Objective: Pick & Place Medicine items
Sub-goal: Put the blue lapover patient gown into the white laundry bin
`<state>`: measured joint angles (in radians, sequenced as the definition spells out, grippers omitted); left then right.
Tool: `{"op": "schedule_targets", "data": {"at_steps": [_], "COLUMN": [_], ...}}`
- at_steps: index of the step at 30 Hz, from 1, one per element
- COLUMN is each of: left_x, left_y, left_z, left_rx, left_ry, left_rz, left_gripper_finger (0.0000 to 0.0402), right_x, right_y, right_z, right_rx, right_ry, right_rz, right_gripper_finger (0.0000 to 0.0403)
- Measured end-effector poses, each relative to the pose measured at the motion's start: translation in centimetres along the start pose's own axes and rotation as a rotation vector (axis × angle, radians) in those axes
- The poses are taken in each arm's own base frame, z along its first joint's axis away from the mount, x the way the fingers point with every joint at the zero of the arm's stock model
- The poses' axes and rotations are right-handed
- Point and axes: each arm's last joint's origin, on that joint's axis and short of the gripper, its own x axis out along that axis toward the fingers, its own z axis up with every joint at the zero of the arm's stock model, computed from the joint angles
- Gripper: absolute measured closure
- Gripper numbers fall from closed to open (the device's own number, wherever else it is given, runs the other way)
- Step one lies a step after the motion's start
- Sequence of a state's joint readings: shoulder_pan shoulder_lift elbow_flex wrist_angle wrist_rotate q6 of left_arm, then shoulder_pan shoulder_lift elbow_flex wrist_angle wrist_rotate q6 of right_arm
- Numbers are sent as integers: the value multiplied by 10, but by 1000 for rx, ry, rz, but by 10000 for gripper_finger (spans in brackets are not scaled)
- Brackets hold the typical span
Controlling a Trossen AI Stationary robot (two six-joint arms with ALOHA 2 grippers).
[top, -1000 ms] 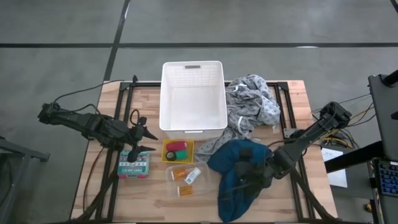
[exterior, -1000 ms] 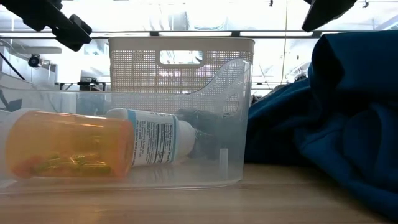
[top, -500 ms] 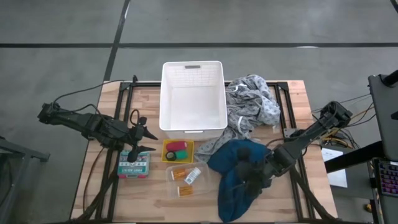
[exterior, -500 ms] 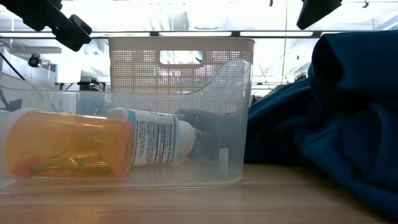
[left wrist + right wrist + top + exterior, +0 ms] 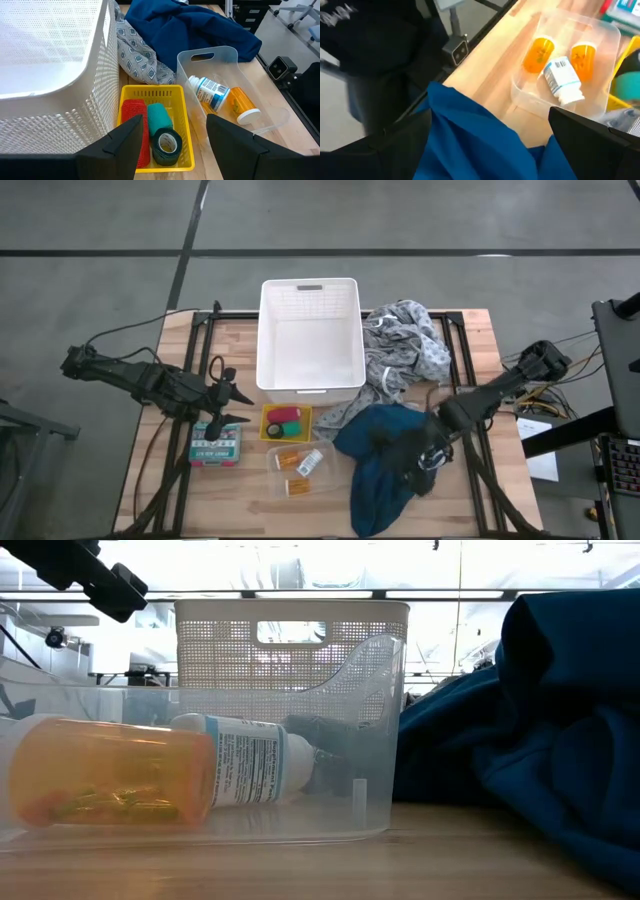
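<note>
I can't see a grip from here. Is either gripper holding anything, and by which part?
Nothing is held. The left gripper hangs part open just left of the yellow basket; the right gripper is open over the blue cloth.

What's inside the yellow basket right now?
The yellow basket holds a red roll, a teal roll and a dark green roll; anything beneath them is hidden.
</note>
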<state>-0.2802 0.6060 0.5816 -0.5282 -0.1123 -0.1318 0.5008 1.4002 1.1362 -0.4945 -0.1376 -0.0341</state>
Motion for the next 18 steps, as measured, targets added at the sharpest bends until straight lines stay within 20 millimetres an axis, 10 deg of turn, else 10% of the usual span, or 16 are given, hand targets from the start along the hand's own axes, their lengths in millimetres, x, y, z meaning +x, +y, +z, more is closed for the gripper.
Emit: {"op": "schedule_targets", "data": {"at_steps": [7, 18], "left_x": [0, 0], "left_y": [0, 0], "left_z": [0, 0], "left_rx": [0, 0], "left_ry": [0, 0], "left_rz": [0, 0], "left_gripper_finger": [176, 176], "right_x": [-35, -96], "right_y": [-33, -18], "right_z": [-20, -74], "right_rx": [342, 735], "right_ry": [7, -108], "right_rz": [-12, -152], "right_gripper_finger": [3, 3]}}
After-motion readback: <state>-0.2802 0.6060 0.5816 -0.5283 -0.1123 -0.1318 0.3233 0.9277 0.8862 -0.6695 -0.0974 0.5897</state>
